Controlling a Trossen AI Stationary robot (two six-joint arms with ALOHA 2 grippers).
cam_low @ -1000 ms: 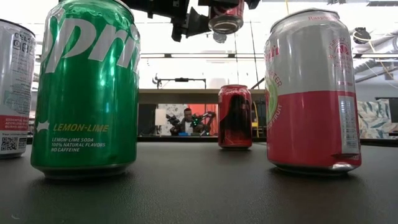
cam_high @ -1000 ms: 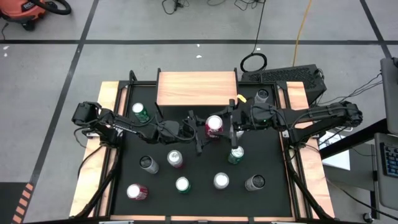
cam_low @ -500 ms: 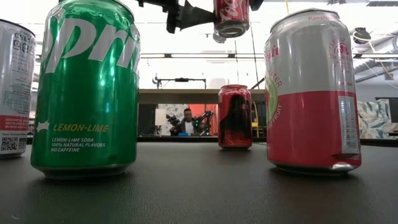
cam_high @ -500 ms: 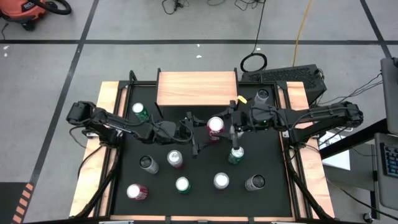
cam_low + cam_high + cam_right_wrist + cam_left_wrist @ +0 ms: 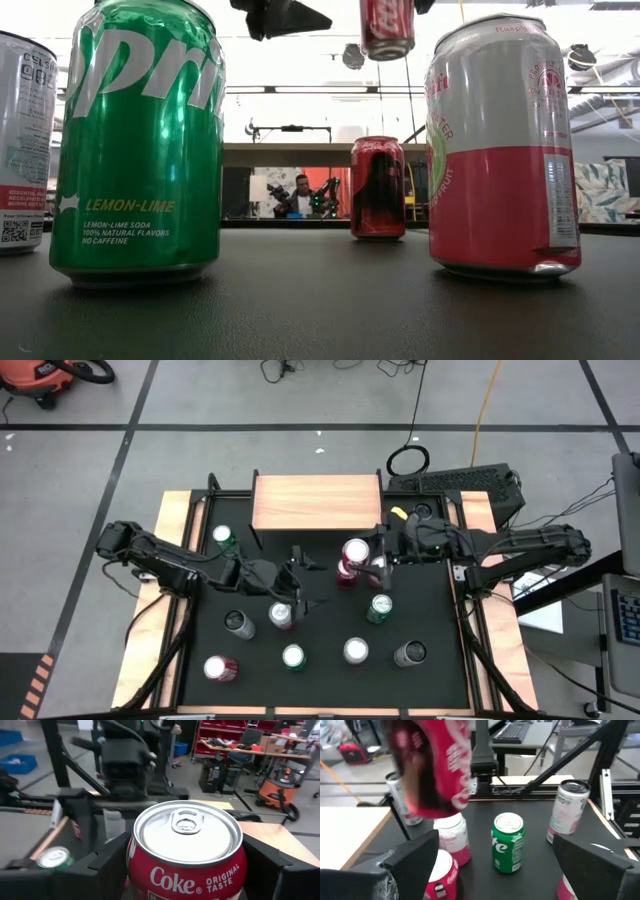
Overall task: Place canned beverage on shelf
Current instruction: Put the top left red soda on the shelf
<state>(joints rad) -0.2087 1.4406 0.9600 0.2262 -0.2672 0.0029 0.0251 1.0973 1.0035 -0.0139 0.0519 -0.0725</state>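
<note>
Left gripper (image 5: 300, 582) over the table, jaws wide; right gripper (image 5: 362, 557) holds Coke can (image 5: 354, 553) near shelf (image 5: 316, 502) edge.

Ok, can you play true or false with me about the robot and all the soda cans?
1. The right gripper is holding a red Coke can up off the table. True.
2. The left gripper is squeezing a green can. False: it is open and holds nothing.
3. A can already stands on the wooden shelf. False: its plank top has no can on it.
4. A green Sprite can stands very close to the low camera. True.
5. All the cans on the black table have been knocked over. False: in the view from above they stand upright, tops showing.
</note>
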